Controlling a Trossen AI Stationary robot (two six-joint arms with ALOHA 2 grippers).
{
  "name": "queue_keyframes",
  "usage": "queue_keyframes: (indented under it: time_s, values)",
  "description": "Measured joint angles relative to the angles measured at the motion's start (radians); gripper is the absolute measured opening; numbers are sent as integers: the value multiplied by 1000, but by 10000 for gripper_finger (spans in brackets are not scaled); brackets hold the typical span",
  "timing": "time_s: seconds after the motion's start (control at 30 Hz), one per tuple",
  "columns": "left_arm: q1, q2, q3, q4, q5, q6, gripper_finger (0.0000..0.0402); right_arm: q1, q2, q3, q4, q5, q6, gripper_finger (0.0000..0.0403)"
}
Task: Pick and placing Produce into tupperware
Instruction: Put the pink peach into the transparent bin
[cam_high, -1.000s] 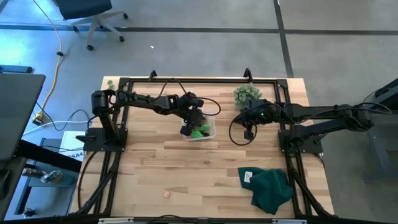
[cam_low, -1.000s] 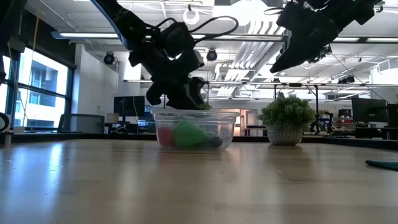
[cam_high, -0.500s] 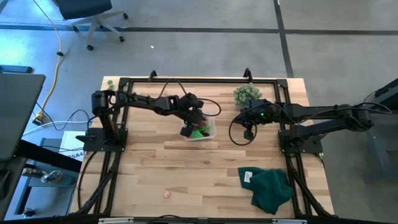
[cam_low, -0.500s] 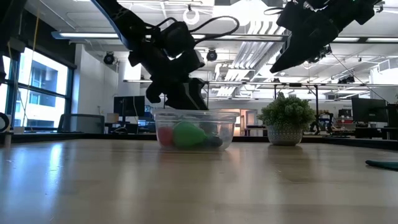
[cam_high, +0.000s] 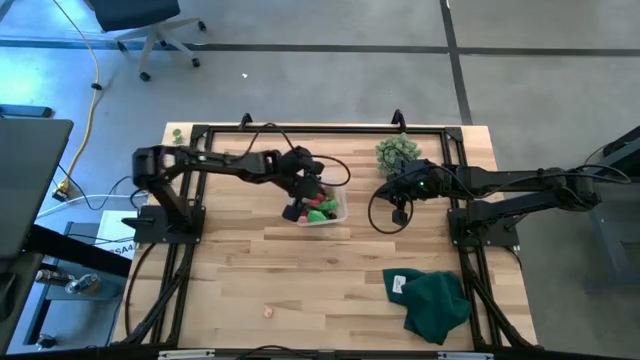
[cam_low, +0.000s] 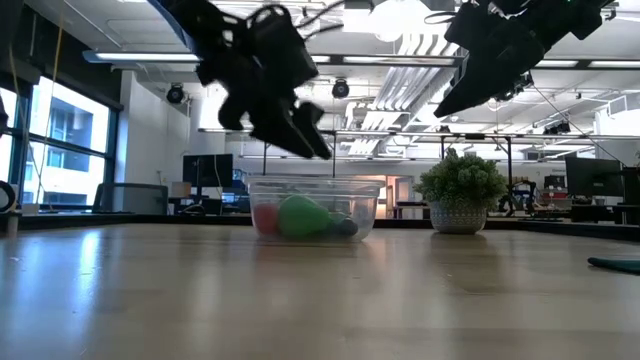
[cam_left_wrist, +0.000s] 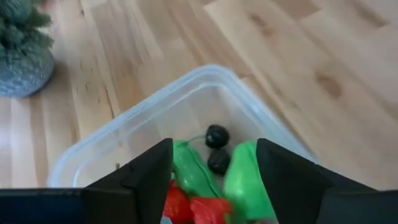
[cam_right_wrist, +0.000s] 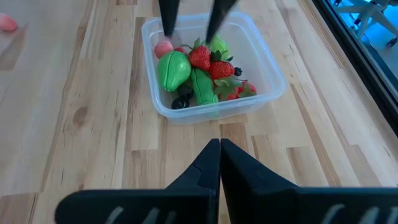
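- Your left gripper (cam_high: 300, 203) hung wide and empty over the tupperware (cam_high: 336, 213).
- Produce (cam_right_wrist: 198, 73) lay inside, near table centre, toward 12 o'clock.
- Your right gripper (cam_high: 399, 214), closed, waited at its 3 o'clock.

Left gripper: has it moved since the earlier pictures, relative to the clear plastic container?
Yes. The left gripper has risen out of the clear plastic container and now hangs above its rim, jaws open; a second ago it reached down into it.

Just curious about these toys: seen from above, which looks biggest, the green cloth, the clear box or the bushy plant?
1. Cloth, clearly the largest.
2. Box and plant look about alike; the left arm covers part of the box, so I won't rank them.
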Motion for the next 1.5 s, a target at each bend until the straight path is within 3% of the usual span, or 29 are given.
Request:
queue_keyframes:
  time_s: [0.3, 0.5, 0.83, 1.13, 1.3, 1.5]
  values:
    - [-36, -183, 2, -323, 12, 0, 153, 0, 0, 0, 0, 0, 0, 2]
    - [-199, -193, 0, -492, -5, 0, 105, 0, 0, 0, 0, 0, 0, 2]
    - [-543, -213, 0, -525, -175, -137, 41, 0, 0, 0, 1, 0, 0, 2]
    - [-747, -258, -14, -639, -402, -349, 31, 0, 0, 0, 0, 0, 0, 2]
    - [-830, -350, -100, -617, -469, -465, 29, 0, 0, 0, 0, 0, 0, 2]
    - [-860, -543, -253, -488, -502, -541, 28, 0, 0, 0, 2, 0, 0, 2]
